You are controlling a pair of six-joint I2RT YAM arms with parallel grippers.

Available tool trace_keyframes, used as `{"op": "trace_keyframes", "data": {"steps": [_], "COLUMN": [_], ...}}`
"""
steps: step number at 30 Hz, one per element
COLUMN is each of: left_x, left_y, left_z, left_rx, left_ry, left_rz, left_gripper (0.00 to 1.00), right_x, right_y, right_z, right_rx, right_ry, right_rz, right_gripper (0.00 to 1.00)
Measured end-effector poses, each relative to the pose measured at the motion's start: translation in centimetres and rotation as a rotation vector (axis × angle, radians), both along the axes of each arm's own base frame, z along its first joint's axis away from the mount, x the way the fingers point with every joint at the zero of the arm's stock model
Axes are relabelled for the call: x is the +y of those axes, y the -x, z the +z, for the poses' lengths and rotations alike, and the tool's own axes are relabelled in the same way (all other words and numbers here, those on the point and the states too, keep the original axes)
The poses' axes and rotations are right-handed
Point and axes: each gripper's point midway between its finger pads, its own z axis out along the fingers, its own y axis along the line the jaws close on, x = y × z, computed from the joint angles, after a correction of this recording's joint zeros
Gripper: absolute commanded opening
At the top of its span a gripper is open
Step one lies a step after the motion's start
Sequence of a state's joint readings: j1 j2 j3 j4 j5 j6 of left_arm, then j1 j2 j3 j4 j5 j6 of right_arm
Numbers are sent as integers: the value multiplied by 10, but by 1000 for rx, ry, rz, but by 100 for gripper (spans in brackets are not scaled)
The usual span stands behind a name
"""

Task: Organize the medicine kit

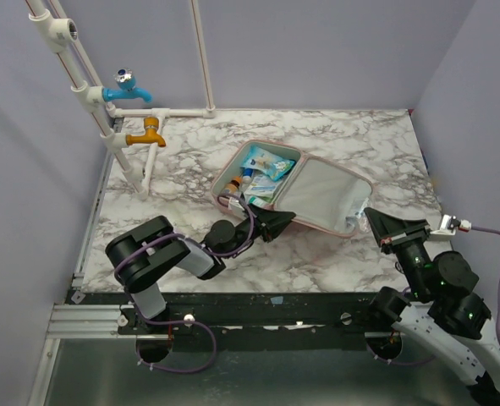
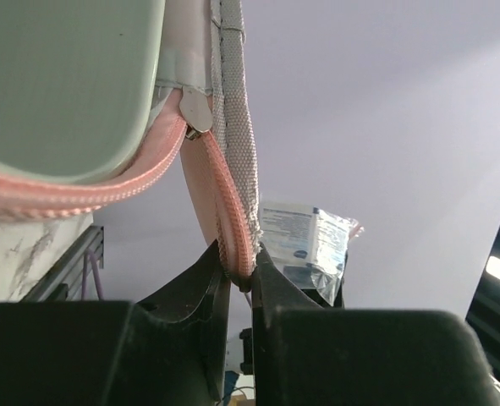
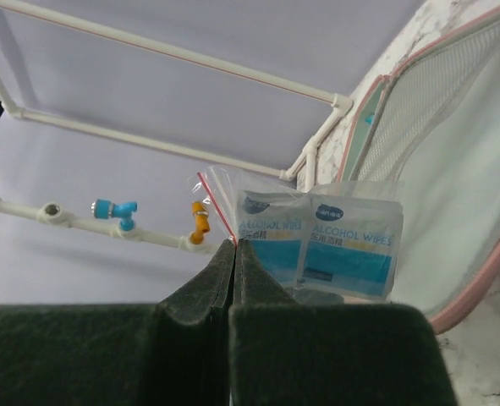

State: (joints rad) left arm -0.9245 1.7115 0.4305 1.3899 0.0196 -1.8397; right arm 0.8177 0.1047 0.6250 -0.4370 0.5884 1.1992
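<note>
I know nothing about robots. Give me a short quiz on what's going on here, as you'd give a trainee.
1. True or false: the pink case lies open on the marble table.
2. What does the right gripper hold? A) a small bottle B) a clear bag of alcohol wipes C) nothing
3. Fill in the gap: the left gripper pinches the case by its pink ____ edge.

Key: 1 true; 2 B; 3 zipper.
</note>
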Motion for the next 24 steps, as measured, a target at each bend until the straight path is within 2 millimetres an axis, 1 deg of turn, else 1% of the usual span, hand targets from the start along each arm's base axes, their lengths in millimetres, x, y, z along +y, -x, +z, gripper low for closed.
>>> {"op": "trace_keyframes", "data": {"steps": [6, 10, 15, 19, 24], "left_x": [2, 3, 4, 5, 7], "left_y": [2, 2, 3, 4, 7], "left_z": [16, 19, 24, 24, 25], "left_rx": [-16, -20, -27, -25, -27], "left_ry": [36, 43, 53, 53, 54], "left_rz": [-2, -1, -2, -3, -9], "left_gripper": [0, 0, 0, 0, 0], "right_x": [2, 0, 2, 1, -9], "right_y": [-2, -2, -7, -7, -8], "right_z": [-5, -7, -13, -6, 2], "right_rx": [17, 11, 14, -15, -46], "right_ry": [-43, -93, -125, -149, -165], "right_rz": [-2, -8, -18, -27, -67], "right_gripper": [1, 1, 1, 1, 1]}}
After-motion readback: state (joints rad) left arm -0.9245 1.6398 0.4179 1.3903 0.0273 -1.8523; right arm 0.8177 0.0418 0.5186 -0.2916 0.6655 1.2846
